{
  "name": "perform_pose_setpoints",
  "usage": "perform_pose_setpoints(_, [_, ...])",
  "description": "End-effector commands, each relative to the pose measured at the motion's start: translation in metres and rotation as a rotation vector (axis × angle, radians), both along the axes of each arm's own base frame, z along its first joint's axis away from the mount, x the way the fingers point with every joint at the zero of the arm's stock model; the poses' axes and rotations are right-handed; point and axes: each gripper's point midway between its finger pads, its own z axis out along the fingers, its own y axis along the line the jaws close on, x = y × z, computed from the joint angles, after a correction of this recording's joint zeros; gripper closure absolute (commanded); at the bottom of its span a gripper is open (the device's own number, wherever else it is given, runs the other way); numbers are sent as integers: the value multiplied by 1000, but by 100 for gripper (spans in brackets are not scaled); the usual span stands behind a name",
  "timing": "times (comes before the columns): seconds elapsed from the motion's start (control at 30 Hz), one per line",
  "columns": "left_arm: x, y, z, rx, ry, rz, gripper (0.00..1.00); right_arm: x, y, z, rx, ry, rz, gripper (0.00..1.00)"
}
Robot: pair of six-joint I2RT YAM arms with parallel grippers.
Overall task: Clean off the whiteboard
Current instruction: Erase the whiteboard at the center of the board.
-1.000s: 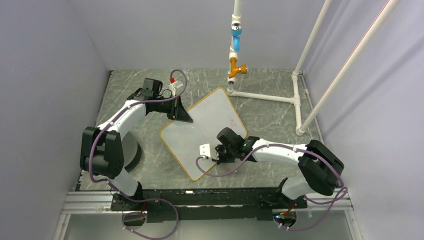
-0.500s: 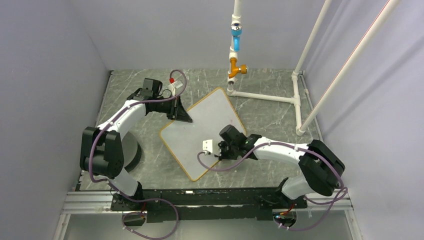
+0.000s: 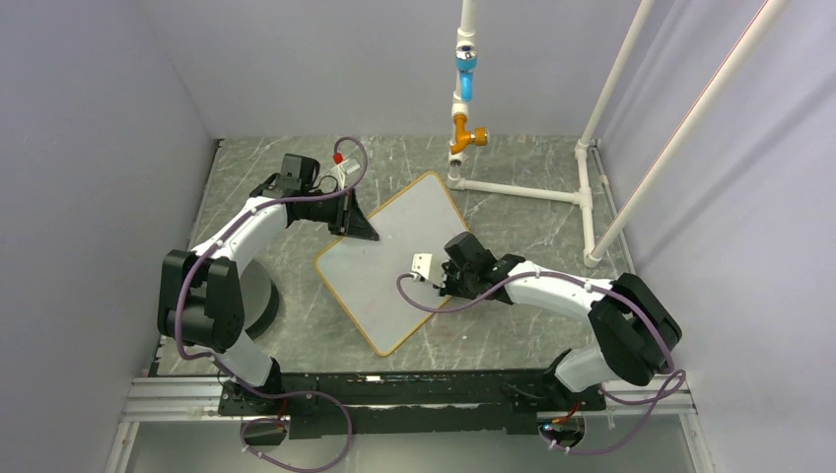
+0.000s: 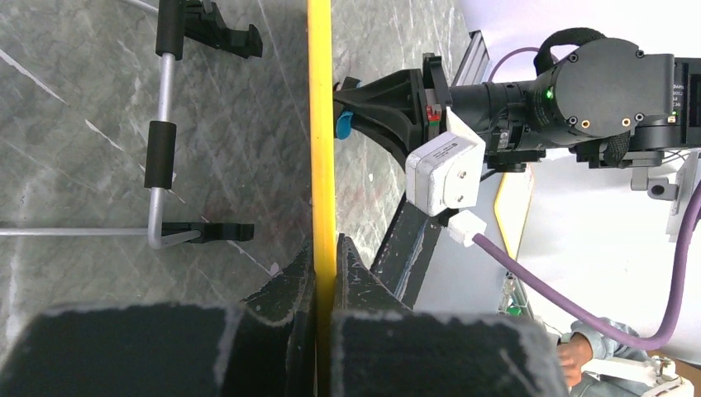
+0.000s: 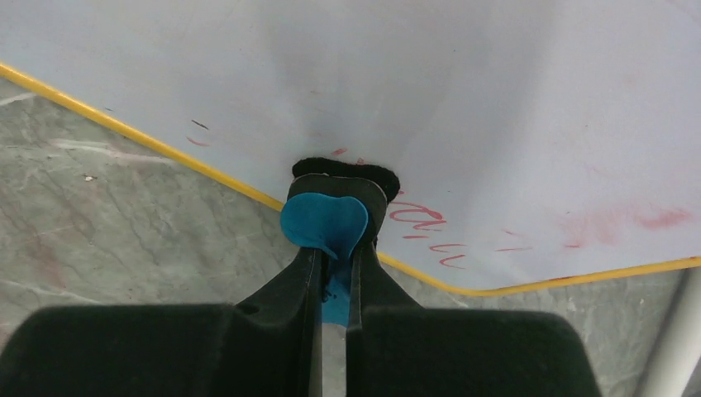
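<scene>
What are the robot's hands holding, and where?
Left gripper pinches the whiteboard by its yellow frame. Right gripper pinches the eraser by its blue top.

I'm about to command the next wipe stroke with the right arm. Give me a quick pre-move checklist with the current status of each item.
1. Left hand clamped on the whiteboard at its yellow frame: ok.
2. Right hand shut on the eraser: ok.
3. Eraser's black felt against the board surface: ok, as far as the right wrist view shows.
4. Board wiped clean: not ok. Red strokes lie just right of the eraser, and a red smear sits farther right.
5. Right arm's purple cable off the board: cannot tell. It loops over the surface.
</scene>
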Motion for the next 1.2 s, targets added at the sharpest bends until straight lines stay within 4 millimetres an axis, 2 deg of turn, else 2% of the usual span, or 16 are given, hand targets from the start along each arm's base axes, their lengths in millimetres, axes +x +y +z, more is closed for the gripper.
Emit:
perform_pose_setpoints(0.0, [-23,-14,49,-157,-89,-137,100,9,23,22,79,-52,28,100])
perform_pose_setpoints(0.13, [-23,-14,49,-155,-91,-137,100,-44,54,11,86,48,253,100])
perform_pose_setpoints(0.2, [-23,-13,49,-154,-92,-137,100,-54,64,11,93,61,291,100])
perform_pose_setpoints(0.3, [-24,-13,50,-155,-97,-138,100,-31,61,13,71,-5,198,100])
perform_pose_setpoints(0.43, [-24,-13,51,-157,-95,-138,100,26,25,33,100,-114,-60,100])
perform_pose_setpoints(0.5, [-24,-13,51,-159,-99,-139,100,36,12,36,102,-134,-114,100])
perform_pose_setpoints(0.57, [-24,-14,51,-160,-97,-138,100,35,9,34,94,-128,-109,100])
perform_pose_setpoints(0.67, [-23,-13,51,-158,-95,-138,100,10,24,21,80,-48,16,100])
perform_pose_setpoints(0.8, [-24,-14,49,-156,-92,-139,100,-52,54,5,47,61,291,100])
perform_pose_setpoints(0.83, [-24,-14,49,-156,-91,-139,100,-62,61,4,52,79,329,100])
perform_pose_setpoints(0.87, [-24,-14,49,-156,-91,-139,100,-62,65,6,55,82,327,100])
perform_pose_setpoints(0.93, [-24,-14,50,-156,-94,-140,100,-45,67,13,67,36,240,100])
perform_pose_setpoints(1.0, [-25,-14,50,-157,-94,-140,100,-13,60,24,88,-44,99,100])
perform_pose_setpoints(1.1, [-24,-14,50,-157,-96,-141,100,37,31,42,132,-129,-122,100])
perform_pose_setpoints(1.17, [-24,-14,50,-157,-95,-141,100,53,10,47,146,-154,-204,100])
